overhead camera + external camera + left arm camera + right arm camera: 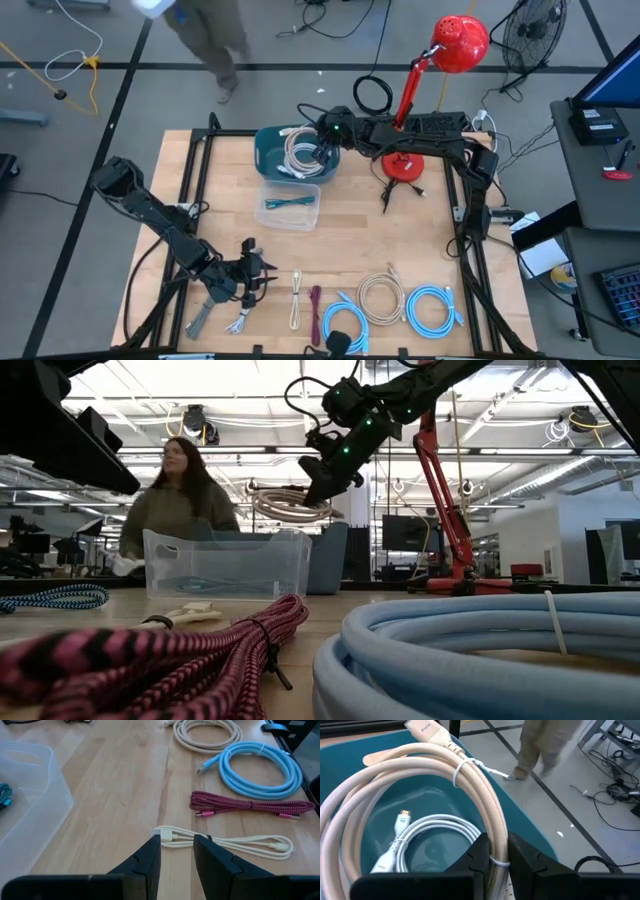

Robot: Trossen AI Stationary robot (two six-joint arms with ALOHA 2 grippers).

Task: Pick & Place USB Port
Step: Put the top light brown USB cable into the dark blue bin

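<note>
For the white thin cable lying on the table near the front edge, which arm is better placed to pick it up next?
The left. The left gripper is open right at the white cable, while the right gripper is shut on a beige cable coil over the teal bin.

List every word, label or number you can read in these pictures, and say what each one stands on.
"Pixio", or close to it: small print on the beige cable's plug, too blurred to be sure; the right gripper holds that cable's coil over the teal bin.
Nothing else is readable.

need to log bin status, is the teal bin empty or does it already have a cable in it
Not empty. A white cable lies coiled inside the teal bin, while the right gripper holds a beige cable above it.
</note>
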